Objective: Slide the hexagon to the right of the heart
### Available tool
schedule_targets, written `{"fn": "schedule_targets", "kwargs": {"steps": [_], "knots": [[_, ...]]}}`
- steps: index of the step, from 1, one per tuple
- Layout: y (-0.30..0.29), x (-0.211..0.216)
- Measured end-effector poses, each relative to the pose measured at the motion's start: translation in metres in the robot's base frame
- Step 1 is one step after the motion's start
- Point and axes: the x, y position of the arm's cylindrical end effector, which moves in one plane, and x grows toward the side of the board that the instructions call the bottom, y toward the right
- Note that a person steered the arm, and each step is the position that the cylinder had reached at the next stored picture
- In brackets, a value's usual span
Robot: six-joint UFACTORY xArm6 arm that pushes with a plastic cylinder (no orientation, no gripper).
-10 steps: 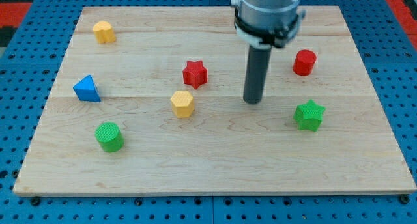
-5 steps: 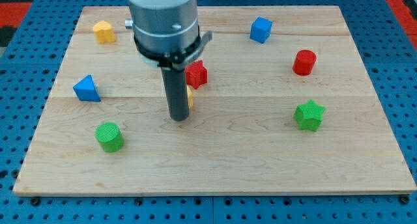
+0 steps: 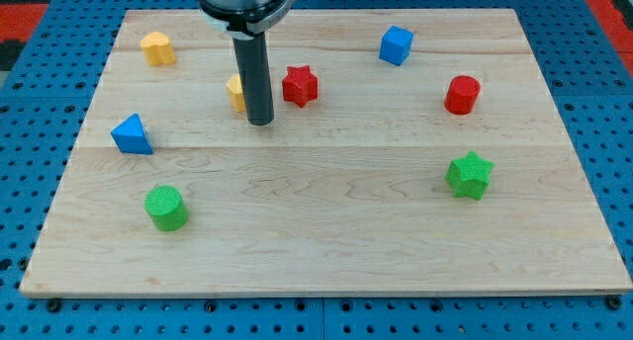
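My tip (image 3: 260, 122): the lower end of my dark rod, upper-left-centre of the frame, resting on the wooden board (image 3: 326, 251); it is a plain rod with nothing to open or close, and it clamps nothing.
Yellow hexagon (image 3: 235, 91): mostly hidden behind my rod, only its left part showing; it sits right against the rod's left side, just above and left of my tip. Whether they actually touch I cannot tell.
Yellow heart (image 3: 157, 48): upper left of the frame, near the board's top edge, well apart from the hexagon, which lies to its right and lower down.
Red star (image 3: 300, 85): just right of my rod, level with the hexagon, a narrow gap between it and the rod.
Blue cube (image 3: 396, 44): upper right of centre, near the top edge.
Red cylinder (image 3: 461, 94): right part of the frame, below and right of the blue cube.
Green star (image 3: 469, 175): lower right, below the red cylinder.
Blue triangle (image 3: 131, 135): left side, well left of my tip.
Green cylinder (image 3: 165, 207): lower left, below the blue triangle.
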Motion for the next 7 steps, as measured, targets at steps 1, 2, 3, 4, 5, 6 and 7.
{"fn": "schedule_targets", "kwargs": {"steps": [1, 2, 3, 4, 5, 6, 7], "knots": [[-0.013, -0.048], [-0.01, -0.085], [-0.01, -0.073], [0.005, -0.074], [-0.021, -0.057], [-0.03, -0.08], [-0.019, -0.094]]}}
